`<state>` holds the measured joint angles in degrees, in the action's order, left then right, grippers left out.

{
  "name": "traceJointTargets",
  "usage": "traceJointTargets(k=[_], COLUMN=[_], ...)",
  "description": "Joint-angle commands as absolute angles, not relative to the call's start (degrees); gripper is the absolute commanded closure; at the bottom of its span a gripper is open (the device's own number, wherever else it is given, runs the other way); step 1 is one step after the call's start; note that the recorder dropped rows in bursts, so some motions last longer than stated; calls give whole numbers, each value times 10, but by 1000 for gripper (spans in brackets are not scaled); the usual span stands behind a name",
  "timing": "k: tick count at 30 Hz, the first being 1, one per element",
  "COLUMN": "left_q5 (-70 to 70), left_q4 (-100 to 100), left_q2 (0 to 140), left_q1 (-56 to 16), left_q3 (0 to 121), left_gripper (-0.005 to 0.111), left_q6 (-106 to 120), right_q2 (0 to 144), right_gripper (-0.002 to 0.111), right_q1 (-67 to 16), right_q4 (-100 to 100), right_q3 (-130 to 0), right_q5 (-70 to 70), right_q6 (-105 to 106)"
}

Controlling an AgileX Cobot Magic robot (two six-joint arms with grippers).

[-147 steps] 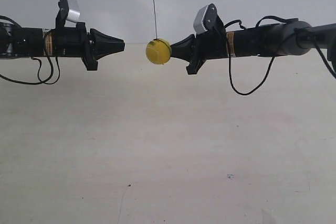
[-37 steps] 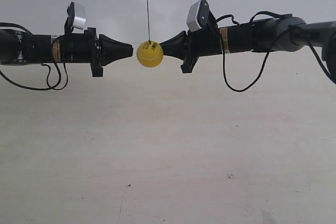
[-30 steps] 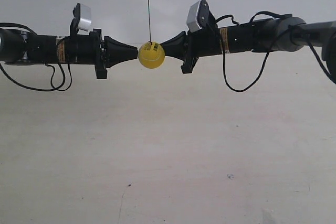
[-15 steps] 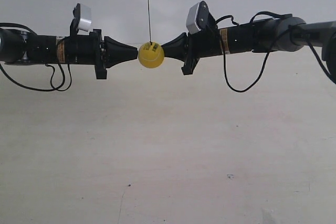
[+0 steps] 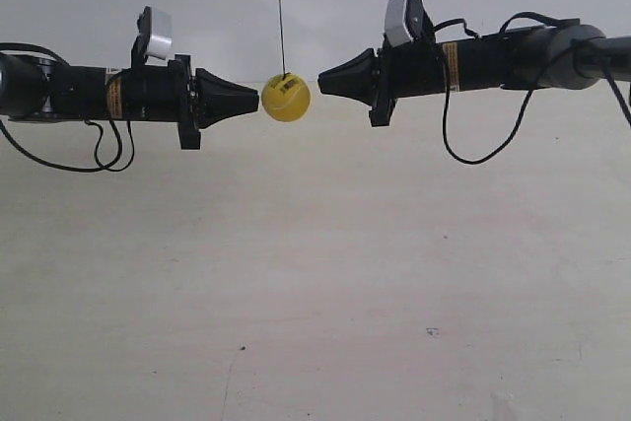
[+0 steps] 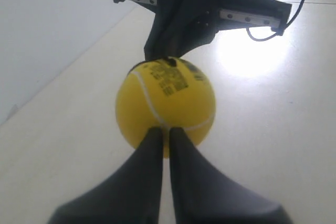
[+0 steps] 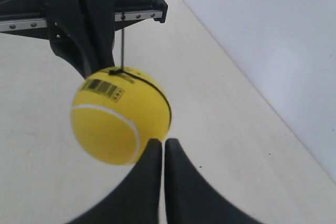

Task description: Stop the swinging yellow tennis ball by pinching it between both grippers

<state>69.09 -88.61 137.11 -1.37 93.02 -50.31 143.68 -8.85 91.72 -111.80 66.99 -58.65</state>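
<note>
Your yellow tennis ball (image 5: 286,98) is round, so no long axis. Its string (image 5: 280,7) runs straight up. L to R in the ext. view: the gripper at the exterior view's left (image 5: 254,99) has its tip just short of the ball. The ball hangs between both tips. The gripper at the exterior view's right (image 5: 322,79) sits just beside it w/ a gap, slightly higher. Left gripper (image 6: 164,129): fingers pressed together, holding nothing, tips near the white seam. Right gripper (image 7: 159,141): likewise closed, empty. Ball's bright yellow, w/ dark barcode-like print near the top.
</note>
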Motion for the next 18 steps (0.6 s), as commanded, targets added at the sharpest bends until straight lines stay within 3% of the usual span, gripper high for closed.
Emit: traceJointTargets(k=[1,18], left_q5=[689,685], left_q4=[-881,-878], left_q2=[1370,1372], left_q1=[-17,-20], left_q3=[933,933], left_gripper=[102,102], left_q6=[-505,-495], right_q2=[1432,1432], right_gripper=[108,108], right_q1=[-87,-92], right_q4=[910,916], right_q3=[-1121,-1121], right_q5=[689,679], right_q6=[-589,-585])
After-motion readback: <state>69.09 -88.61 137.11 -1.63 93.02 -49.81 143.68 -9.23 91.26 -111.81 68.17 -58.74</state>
